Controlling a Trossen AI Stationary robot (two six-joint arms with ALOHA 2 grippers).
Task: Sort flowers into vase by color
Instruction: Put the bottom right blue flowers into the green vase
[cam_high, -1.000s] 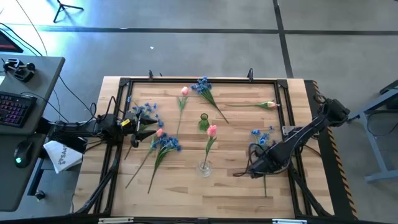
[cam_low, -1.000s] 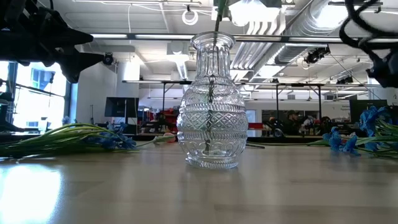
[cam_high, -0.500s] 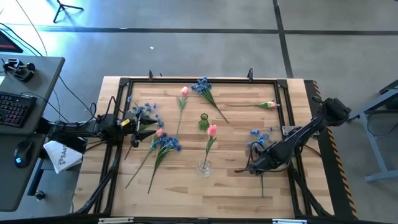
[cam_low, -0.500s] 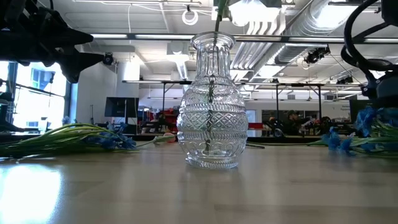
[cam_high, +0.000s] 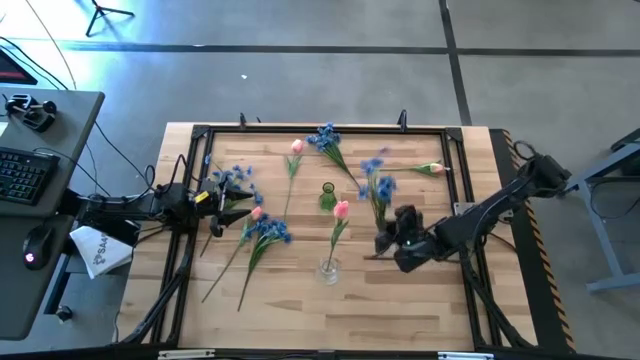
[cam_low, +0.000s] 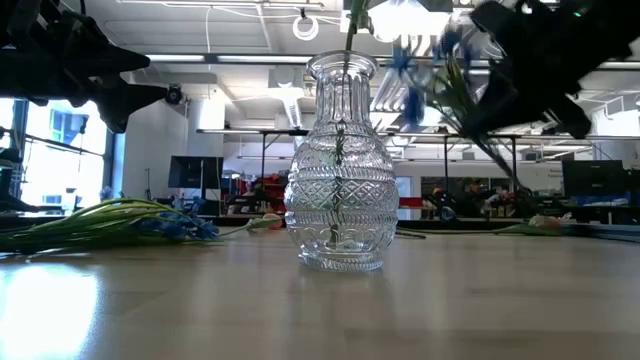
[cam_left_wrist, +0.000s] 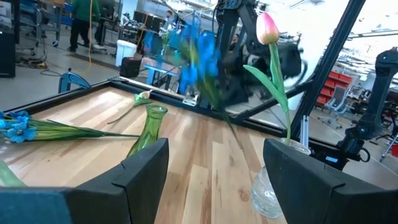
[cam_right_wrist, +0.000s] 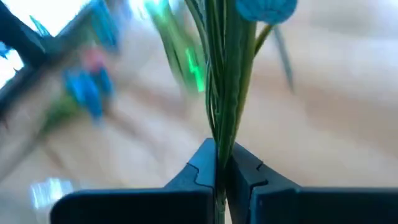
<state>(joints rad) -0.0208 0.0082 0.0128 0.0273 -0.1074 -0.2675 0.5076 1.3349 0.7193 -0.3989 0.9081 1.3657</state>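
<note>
1. Where the right wrist view looks past its own fingers (cam_right_wrist: 245, 180), the right gripper (cam_right_wrist: 220, 163) has its jaws pressed together on the green stems of a blue spray (cam_right_wrist: 225, 74); the stems run straight out from between the fingertips, and a blue blossom shows at their far end.
2. Seen from above, that gripper (cam_high: 384, 243) hangs over the table (cam_high: 300, 310) right of centre, and the spray (cam_high: 376, 185) reaches from it toward the far edge, its blossoms lifted off the wood.
3. Just left of the gripper stands the clear vase (cam_high: 328, 268), with one pink tulip (cam_high: 341, 210) already in it, leaning toward the far side.
4. At table level the clear vase (cam_low: 340, 165) fills the middle, and the held spray (cam_low: 440, 75) slants in the air to its right, under the dark arm.
5. Beyond the clear vase stands a small green vase (cam_high: 327, 195); the held blossoms are just to its right.
6. Left gripper (cam_high: 232, 200) waits over the left side, jaws spread wide and holding nothing; its wrist view shows both vases between its fingers (cam_left_wrist: 143, 168).
7. Loose flowers lie near it: a blue spray (cam_high: 232, 177), another blue spray (cam_high: 268, 232) and a tulip (cam_high: 256, 213).
8. Farthest back lie a tulip (cam_high: 296, 147), a blue spray (cam_high: 325, 138) and a tulip (cam_high: 434, 168) by the frame.
</note>
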